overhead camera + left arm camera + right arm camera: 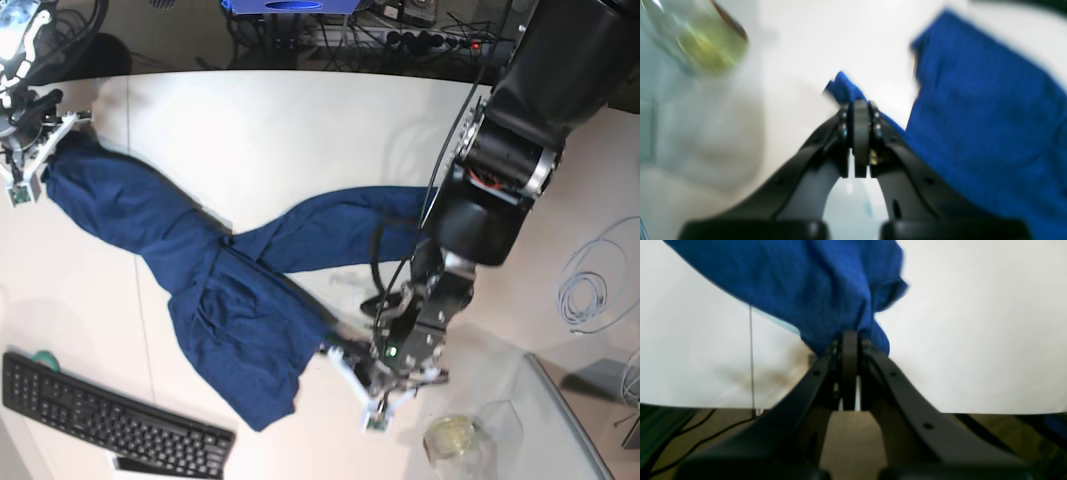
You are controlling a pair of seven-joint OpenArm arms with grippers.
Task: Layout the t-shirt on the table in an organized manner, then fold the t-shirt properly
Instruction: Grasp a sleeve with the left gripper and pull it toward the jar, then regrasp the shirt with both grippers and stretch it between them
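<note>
1. The table (300,130) is wide and white, with a thin dark seam; most of it lies bare around the cloth.
2. The t-shirt (230,300) sprawls across the table's middle, twisted into long bands and bunched near the keyboard (110,415), not yet flat.
3. The left pincer (861,110) is clenched on a small fold of t-shirt at the near right, close to a glass jar (452,438).
4. The right pincer (849,340) is clenched on a corner at the far left edge.
5. Judgement: this is the spreading step. Draw both held corners apart evenly, keep the cloth low, and steer clear of the jar so nothing tips.
</note>
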